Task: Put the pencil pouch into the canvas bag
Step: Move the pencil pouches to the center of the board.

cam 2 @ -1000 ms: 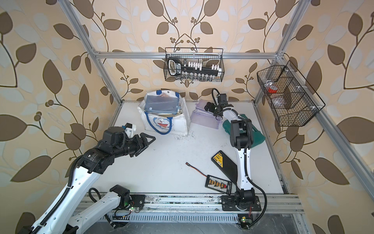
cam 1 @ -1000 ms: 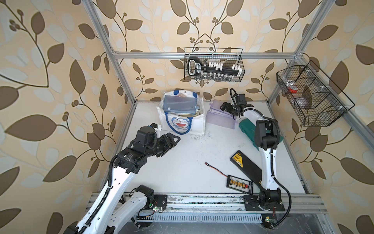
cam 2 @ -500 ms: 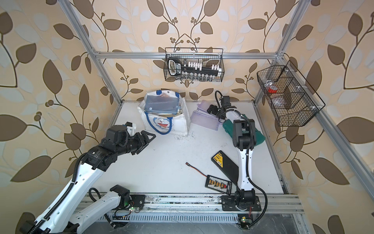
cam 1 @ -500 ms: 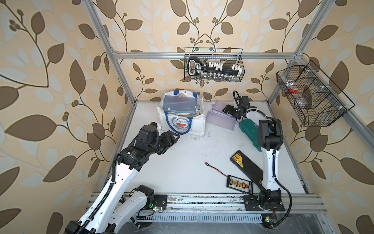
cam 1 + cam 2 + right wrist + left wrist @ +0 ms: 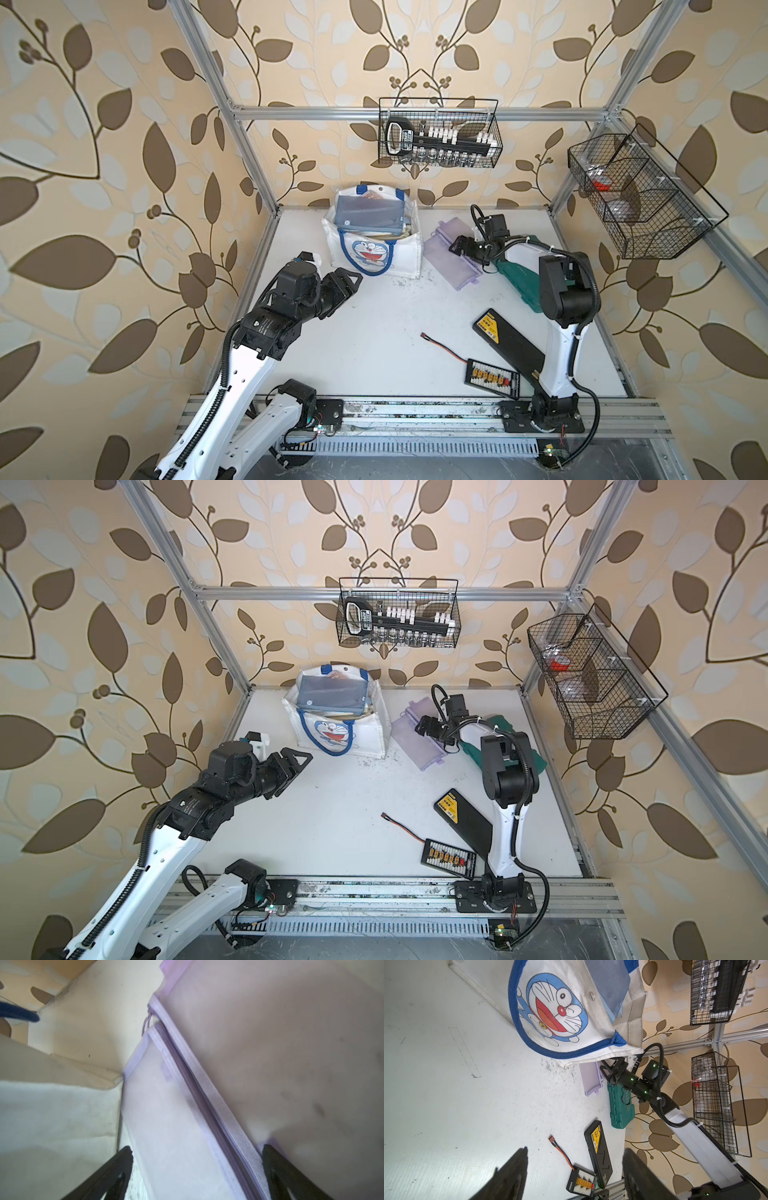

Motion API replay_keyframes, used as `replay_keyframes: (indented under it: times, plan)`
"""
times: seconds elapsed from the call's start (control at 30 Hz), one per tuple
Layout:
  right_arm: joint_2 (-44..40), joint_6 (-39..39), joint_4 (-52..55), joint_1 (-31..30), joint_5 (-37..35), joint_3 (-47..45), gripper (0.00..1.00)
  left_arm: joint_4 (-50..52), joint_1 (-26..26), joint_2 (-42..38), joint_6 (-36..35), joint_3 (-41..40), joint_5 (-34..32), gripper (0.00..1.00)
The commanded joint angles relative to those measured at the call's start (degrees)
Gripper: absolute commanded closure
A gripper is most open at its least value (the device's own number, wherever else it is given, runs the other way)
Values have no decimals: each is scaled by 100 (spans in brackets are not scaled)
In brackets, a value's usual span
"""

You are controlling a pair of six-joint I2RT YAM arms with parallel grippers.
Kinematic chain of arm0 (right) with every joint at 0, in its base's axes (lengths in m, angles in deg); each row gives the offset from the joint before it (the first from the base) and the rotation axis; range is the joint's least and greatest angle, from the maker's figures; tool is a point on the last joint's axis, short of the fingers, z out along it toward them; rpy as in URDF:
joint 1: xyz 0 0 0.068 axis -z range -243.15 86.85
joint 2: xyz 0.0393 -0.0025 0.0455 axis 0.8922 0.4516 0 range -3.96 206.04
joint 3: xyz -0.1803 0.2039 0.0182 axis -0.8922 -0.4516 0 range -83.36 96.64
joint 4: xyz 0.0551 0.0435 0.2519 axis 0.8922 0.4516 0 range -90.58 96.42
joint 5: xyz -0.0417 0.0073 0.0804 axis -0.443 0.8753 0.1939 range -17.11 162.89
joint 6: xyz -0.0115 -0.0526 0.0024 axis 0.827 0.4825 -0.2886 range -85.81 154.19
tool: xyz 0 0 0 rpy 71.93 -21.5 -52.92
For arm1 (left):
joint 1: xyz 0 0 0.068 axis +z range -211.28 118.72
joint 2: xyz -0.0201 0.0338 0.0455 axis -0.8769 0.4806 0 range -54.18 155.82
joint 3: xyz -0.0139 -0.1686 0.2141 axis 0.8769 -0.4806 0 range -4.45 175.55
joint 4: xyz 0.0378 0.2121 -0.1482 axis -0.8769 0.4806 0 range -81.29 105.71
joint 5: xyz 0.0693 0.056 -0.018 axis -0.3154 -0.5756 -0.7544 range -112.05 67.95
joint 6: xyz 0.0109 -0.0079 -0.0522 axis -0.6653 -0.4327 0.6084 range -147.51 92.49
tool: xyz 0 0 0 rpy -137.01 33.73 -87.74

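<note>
Nearest the front rail, a black connector board (image 5: 492, 378) is lying on the white table (image 5: 374, 340). A red-and-black wire (image 5: 442, 347) is trailing from it, and a long black case with a yellow label (image 5: 509, 345) is lying just beside it.

Further in, the left gripper (image 5: 347, 279) is hovering over bare table short of the canvas bag (image 5: 399, 257). Its fingers (image 5: 517, 1167) are standing apart with nothing between them.

On the right side, a green tool case (image 5: 515, 278) is lying under the right arm. Past it, the right gripper (image 5: 456, 246) is reaching low over the pencil pouch (image 5: 446, 253). In the right wrist view its fingers (image 5: 116, 1167) are spread wide, with part of the pouch and its zip between them. They are not clamping it.

The pouch, lilac and translucent, is lying flat on the table outside the bag. It is just beside the bag wall that faces the right arm.

The bag is standing upright near the back wall, its cartoon cat pocket facing the front. A grey-blue flat case (image 5: 370, 216) is resting across its open mouth.

Beyond, a wire basket of tools (image 5: 440, 133) is hanging on the back rail. A second wire basket (image 5: 636, 199) is hanging on the right side.
</note>
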Motion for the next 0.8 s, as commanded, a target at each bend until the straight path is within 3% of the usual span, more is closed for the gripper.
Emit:
replay_keyframes:
  times: [0.0,0.5,0.77]
  plan:
    - [-72,-30,507,-120,95,-724,4,330,-49,1,-25,67,-236,28]
    - [-1952,-83,53,-711,145,-3492,5,251,-57,195,-239,-263,230,28]
    - [-2969,-89,396,-687,136,-3751,6,277,-57,80,-265,-642,539,28]
